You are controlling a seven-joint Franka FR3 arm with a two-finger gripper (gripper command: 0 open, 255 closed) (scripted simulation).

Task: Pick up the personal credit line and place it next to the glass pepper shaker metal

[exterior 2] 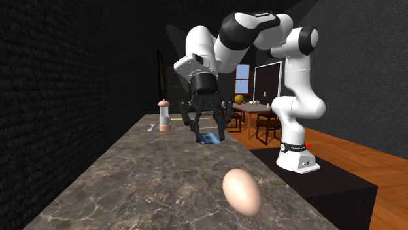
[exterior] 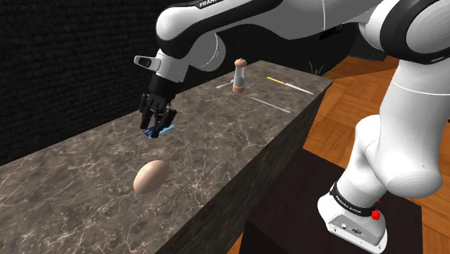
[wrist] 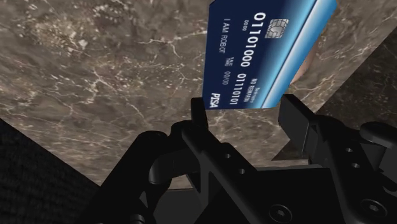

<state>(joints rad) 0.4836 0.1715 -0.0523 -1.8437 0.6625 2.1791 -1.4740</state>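
Nearest in the shoulder view: a pale tan egg (exterior: 151,177) lies on its side on the dark veined marble counter (exterior: 79,195). It is also the closest thing in the second exterior view.

Next along the counter: the black gripper (exterior: 159,124) points down, with the white arm arching over it from the shoulder view's right. Its fingers (wrist: 294,116) pinch a blue card (wrist: 267,54) near one end, one finger at each side edge. The wrist view shows white digits, a chip and "I AM ROBOT" on the card's face. The card hangs tilted below the fingertips, low over the marble. Cannot tell whether its lowest edge touches the surface. It sits between the egg and the shaker, well apart from both.

Farther on: the pepper shaker (exterior: 239,76) stands upright, with a brown cap and a pale body. Past it, toward the shoulder view's right, a thin yellow stick (exterior: 278,81) and a thin pale stick (exterior: 270,104) lie flat on the counter.

Farthest, in the second exterior view: a dining table (exterior 2: 258,110) with chairs stands on a wooden floor.
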